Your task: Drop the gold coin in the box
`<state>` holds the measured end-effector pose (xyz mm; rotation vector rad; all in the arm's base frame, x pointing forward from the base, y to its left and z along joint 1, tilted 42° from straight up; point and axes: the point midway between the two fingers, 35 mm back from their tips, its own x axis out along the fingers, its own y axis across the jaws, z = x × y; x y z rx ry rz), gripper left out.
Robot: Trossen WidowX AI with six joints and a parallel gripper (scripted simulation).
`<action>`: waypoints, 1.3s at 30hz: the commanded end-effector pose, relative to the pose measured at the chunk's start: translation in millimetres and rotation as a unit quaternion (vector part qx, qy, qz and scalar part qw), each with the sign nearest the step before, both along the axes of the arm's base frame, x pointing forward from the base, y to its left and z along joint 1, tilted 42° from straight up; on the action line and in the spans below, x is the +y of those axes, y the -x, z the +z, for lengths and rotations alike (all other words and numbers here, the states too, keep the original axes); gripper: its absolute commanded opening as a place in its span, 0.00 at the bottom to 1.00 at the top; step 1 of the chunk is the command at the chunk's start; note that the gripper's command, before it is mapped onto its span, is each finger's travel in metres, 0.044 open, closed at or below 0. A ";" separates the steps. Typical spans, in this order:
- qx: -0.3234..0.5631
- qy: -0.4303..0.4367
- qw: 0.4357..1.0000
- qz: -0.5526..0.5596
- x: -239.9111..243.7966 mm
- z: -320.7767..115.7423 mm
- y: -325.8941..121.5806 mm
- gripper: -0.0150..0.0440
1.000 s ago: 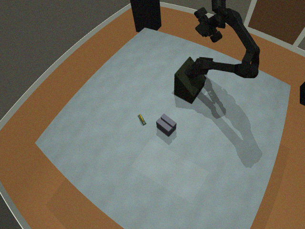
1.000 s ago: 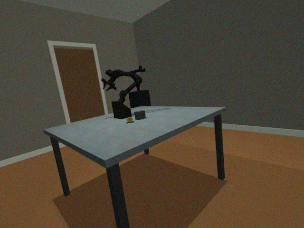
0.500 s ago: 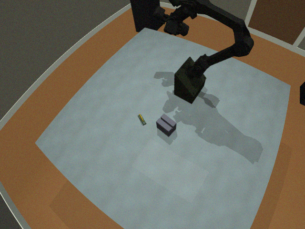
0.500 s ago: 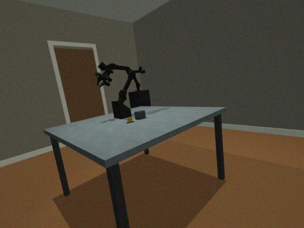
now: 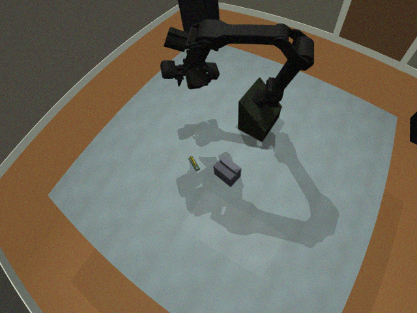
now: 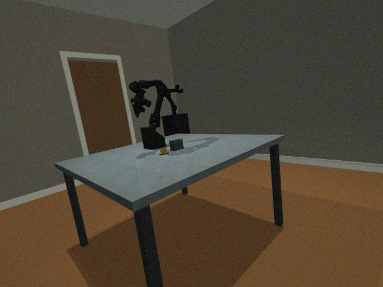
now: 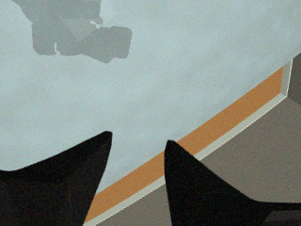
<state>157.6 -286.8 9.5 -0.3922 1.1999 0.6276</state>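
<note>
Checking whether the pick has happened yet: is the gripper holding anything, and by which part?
Nothing is held. The gripper hangs high above the table with bare space between its jaws; the gold coin stands in its dark-green holder.

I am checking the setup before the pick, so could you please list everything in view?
Coin: one, gold, on edge in holder, left of box.
Holder: one, dark green, on table.
Box: one, grey, slot in lid, mid-table.
Table: one, pale blue-grey top, dark legs.
Door: one, brown, white frame, behind table.
Base: one, dark block, on table.
Arm: one, black, raised over table.
Tool: one, black, partly open, empty, high above table.
</note>
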 end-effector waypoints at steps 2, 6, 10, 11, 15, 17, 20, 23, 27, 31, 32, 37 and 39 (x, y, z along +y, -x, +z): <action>-0.025 -0.072 0.995 0.066 39.4 -27.4 -72.6 0.53; -0.033 -0.122 0.986 0.110 78.0 -46.4 -116.8 0.53; -0.032 -0.173 0.973 0.152 124.0 -65.8 -152.7 0.53; -0.031 -0.185 0.969 0.161 136.0 -70.6 -160.0 0.53; -0.029 -0.195 0.966 0.168 145.1 -74.1 -165.1 0.53; -0.029 -0.195 0.966 0.168 147.7 -72.2 -164.1 0.53; -0.029 -0.195 0.966 0.168 155.8 -80.2 -165.5 0.53; -0.030 -0.195 0.966 0.168 171.9 -97.6 -167.9 0.53; -0.030 -0.195 0.966 0.168 171.9 -97.6 -167.9 0.53; -0.030 -0.196 0.966 0.168 181.6 -106.7 -169.2 0.53; -0.030 -0.196 0.966 0.168 183.0 -108.0 -169.3 0.53; -0.030 -0.196 0.966 0.168 183.2 -108.2 -169.4 0.53; -0.030 -0.196 0.966 0.168 184.5 -109.8 -169.8 0.53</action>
